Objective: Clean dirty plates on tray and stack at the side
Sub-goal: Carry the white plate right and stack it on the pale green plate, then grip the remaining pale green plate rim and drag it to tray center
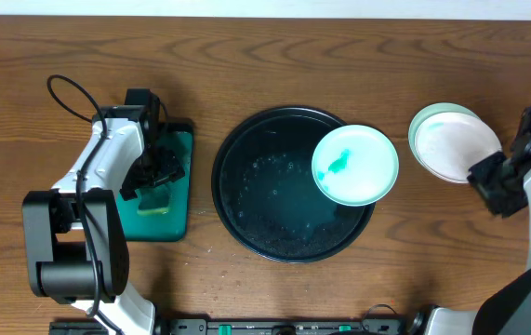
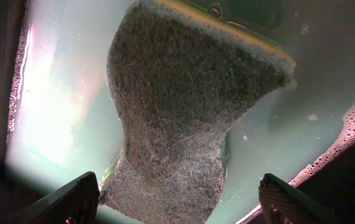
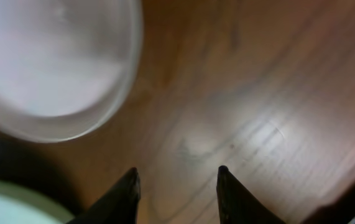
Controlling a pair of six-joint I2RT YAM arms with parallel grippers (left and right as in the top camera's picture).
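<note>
Wood table (image 1: 265,56): right gripper (image 3: 177,169) apart, empty, beside stacked plates (image 1: 456,144); left gripper (image 2: 180,179) apart above sponge (image 2: 183,93).

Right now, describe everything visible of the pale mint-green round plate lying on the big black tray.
The pale mint-green round plate is small, shallow and smooth, maybe plastic. A bright green smear sits left of its middle, so it is not yet clean. It lies face up on the right side of the round black tray, its right edge reaching past the tray's rim. Nothing else touches it.
</note>
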